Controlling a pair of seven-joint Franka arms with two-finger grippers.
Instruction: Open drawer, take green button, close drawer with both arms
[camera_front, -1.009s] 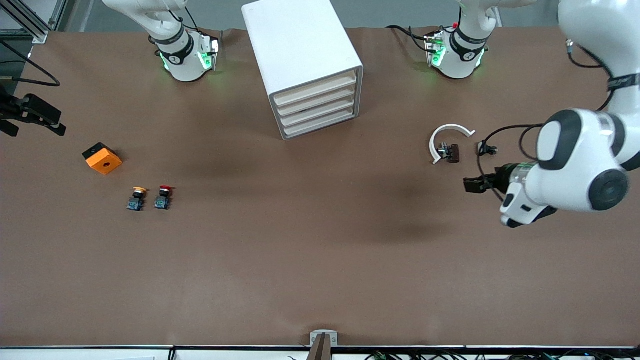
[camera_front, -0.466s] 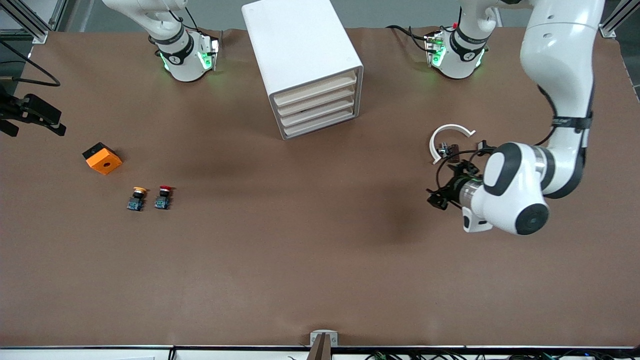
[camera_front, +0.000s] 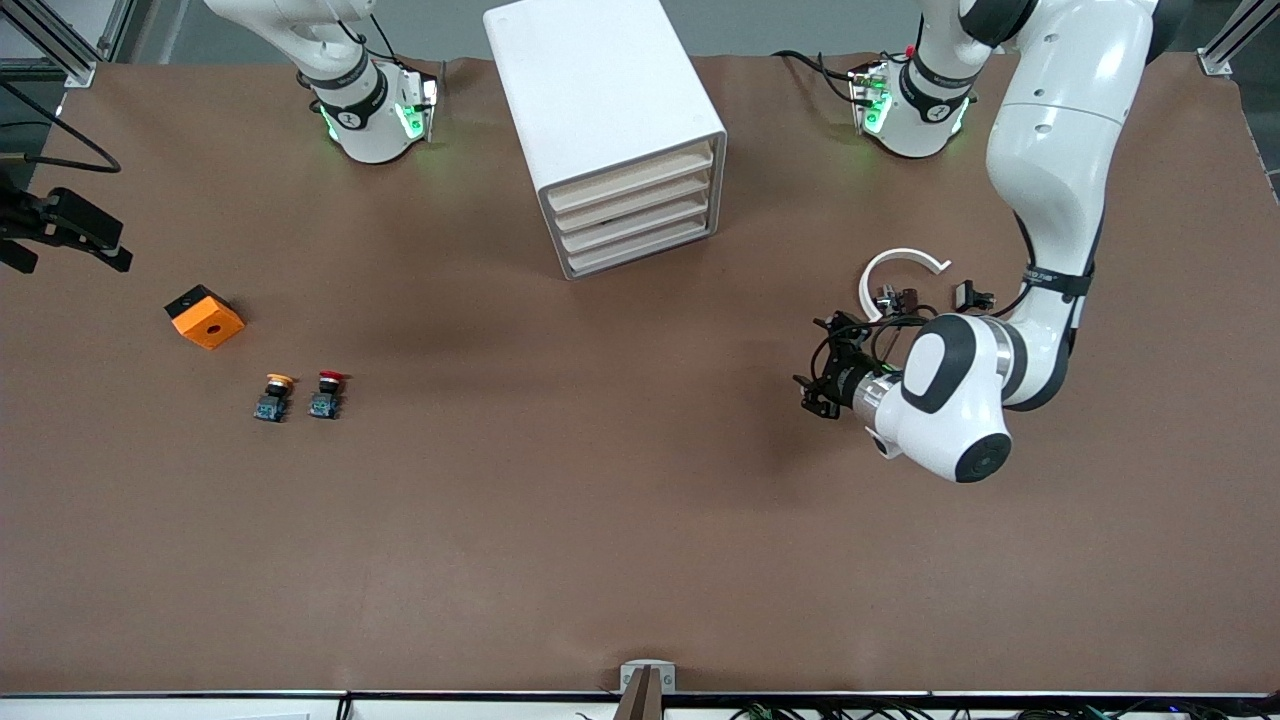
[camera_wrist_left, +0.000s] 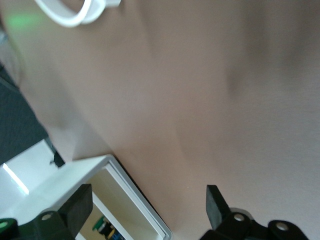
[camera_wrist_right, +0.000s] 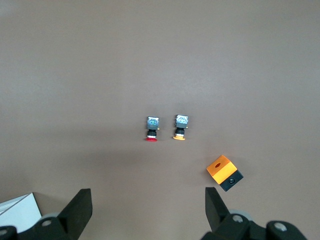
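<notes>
The white box cabinet (camera_front: 603, 110) stands near the robots' bases, and its front is open, with shelves inside. My left gripper (camera_front: 815, 370) is open and empty in the air, over bare table beside the white ring, and points toward the cabinet. In the left wrist view the open gripper (camera_wrist_left: 147, 205) frames a corner of the cabinet (camera_wrist_left: 125, 187). A green cap on a dark base (camera_wrist_left: 103, 226) shows inside it. My right gripper (camera_wrist_right: 147, 205) is open and empty high over the table, and is at the left edge of the front view.
A yellow-capped button (camera_front: 273, 396) and a red-capped button (camera_front: 326, 394) stand toward the right arm's end, with an orange block (camera_front: 204, 316) beside them. A white ring piece (camera_front: 897, 262) and a small brown part (camera_front: 905, 305) lie toward the left arm's end.
My left arm has swung in from the left arm's end of the table, bringing its gripper past the white ring toward the cabinet. The right arm and the objects have not moved.
</notes>
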